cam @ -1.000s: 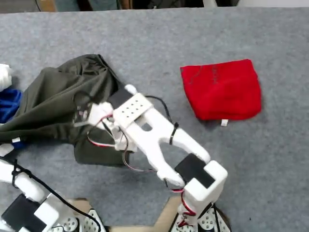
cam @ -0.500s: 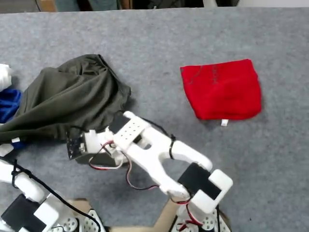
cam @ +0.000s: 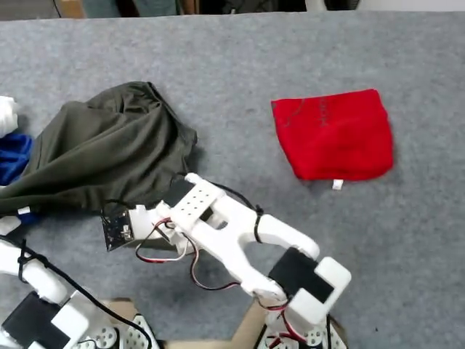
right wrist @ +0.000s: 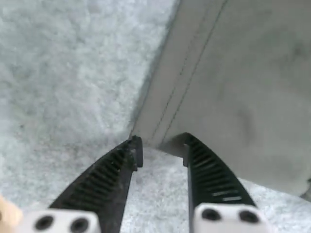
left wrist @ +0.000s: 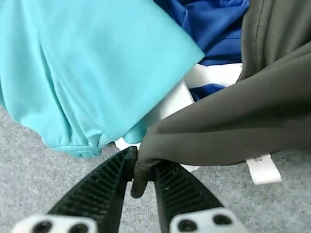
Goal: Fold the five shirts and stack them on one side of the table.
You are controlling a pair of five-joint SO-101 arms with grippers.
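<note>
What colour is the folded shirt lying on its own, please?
The folded shirt is red; high view.

Bare grey table (cam: 240,58) between olive shirt (cam: 109,153) and folded red shirt (cam: 334,134), blue shirt (cam: 13,156) crowding left edge

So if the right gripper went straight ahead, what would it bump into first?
Most likely the hem of the olive shirt: the right gripper points at that edge with its fingers open. Depth is unclear, so it could touch the grey mat first.

Five shirts, one each: olive (cam: 102,153), red (cam: 333,134), blue (left wrist: 214,19), turquoise (left wrist: 82,73), white (left wrist: 169,106); two grippers: left gripper (left wrist: 143,167), right gripper (right wrist: 160,150)
</note>
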